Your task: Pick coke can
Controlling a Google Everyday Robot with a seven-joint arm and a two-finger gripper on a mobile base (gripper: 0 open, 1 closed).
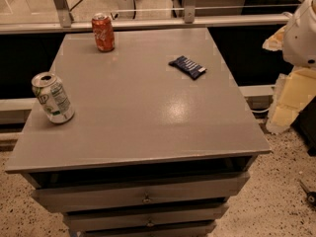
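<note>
The coke can [103, 32] is red-orange with white script and a silver top. It stands upright near the far left corner of the grey cabinet top [143, 107]. My gripper is in view, open. Its yellowish fingers and a white rounded part of my arm [302, 33] show at the right edge of the picture, beyond the cabinet's right side and well away from the can.
A silver-white can with green markings [52, 98] stands tilted near the cabinet's left edge. A dark blue snack packet [188, 66] lies at the back right. Drawers [143, 196] sit below the front edge. A railing [148, 22] runs behind. My yellowish open gripper hangs in the air at right.
</note>
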